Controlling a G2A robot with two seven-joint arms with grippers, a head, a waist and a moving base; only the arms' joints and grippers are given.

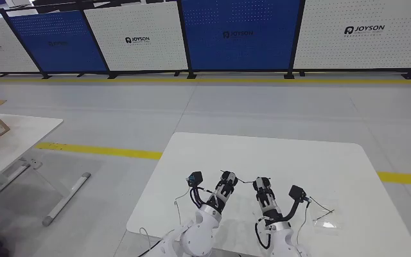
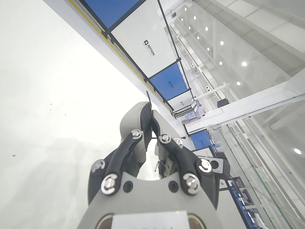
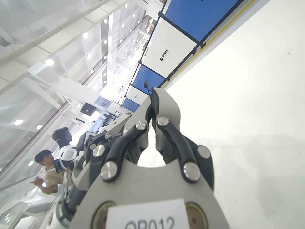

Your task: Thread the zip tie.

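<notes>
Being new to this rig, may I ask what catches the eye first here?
The left gripper and the right gripper, close together over the near edge of the table, are each shut on the end of a thin black zip tie; the right one's end shows a square head. A clear bag lies farther right.

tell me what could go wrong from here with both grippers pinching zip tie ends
Only a short zip tie tail pokes past the left gripper; it might slip or bend when pushed.
The zip tie head sticking out of the right gripper is tiny, so a slight misalignment would probably miss its slot.
</notes>
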